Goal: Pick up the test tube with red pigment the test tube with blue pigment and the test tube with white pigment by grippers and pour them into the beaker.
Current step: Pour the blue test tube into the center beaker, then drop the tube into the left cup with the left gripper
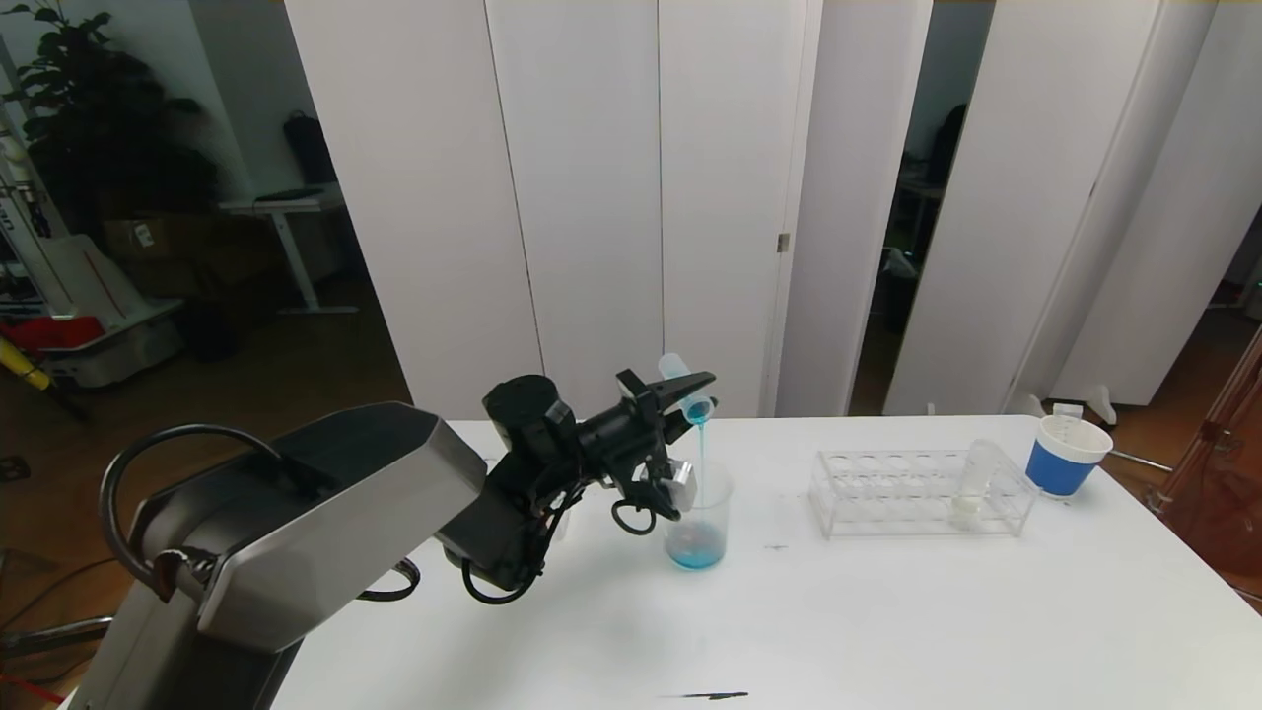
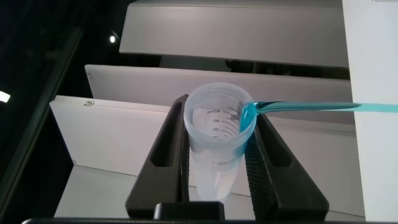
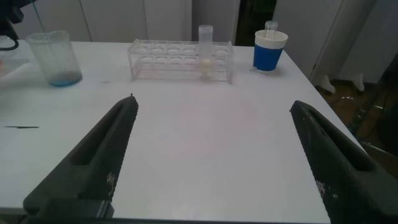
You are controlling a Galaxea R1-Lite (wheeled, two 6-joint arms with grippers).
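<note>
Test tube with blue pigment [image 1: 684, 386], tipped, streaming

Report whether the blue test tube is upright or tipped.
Tipped: the left gripper holds the test tube with blue pigment mouth-down, blue liquid streaming into the beaker.

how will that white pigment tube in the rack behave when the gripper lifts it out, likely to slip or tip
The test tube with white pigment stands upright in the clear rack, so it should lift out easily. Its smooth clear wall may be slippery. With little liquid at the bottom, it is probably light, and the open top could spill if tilted.
</note>
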